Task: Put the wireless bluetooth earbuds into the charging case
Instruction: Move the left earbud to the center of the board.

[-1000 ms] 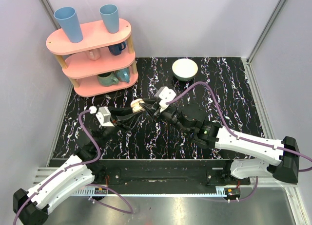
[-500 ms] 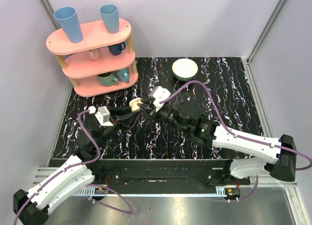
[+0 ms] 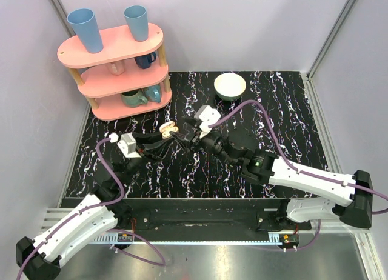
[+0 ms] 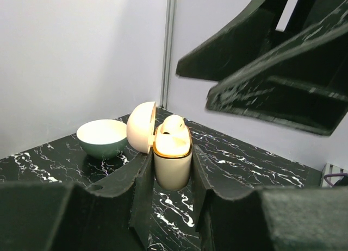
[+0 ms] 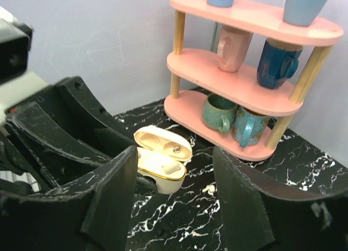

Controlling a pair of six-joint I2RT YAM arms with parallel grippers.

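The cream charging case (image 4: 172, 167) stands upright with its lid (image 4: 140, 126) open, held between my left gripper's fingers (image 4: 142, 177). My left gripper (image 3: 171, 133) is shut on it just above the table. One whitish earbud (image 5: 172, 168) sits in the case and also shows in the left wrist view (image 4: 174, 124). A small whitish piece (image 5: 210, 189) lies on the table beside the case; I cannot tell whether it is the other earbud. My right gripper (image 3: 187, 136) is open and empty, just right of the case (image 3: 167, 131), fingers (image 5: 114, 191) apart from it.
A pink three-tier shelf (image 3: 115, 68) with cups and mugs stands at the back left, also in the right wrist view (image 5: 244, 93). A white bowl (image 3: 230, 86) sits at the back centre. The table is black marble (image 3: 285, 122), walled on three sides.
My right gripper went left to the case, then drew back a little to the right. My left gripper still holds the open case in the same place.
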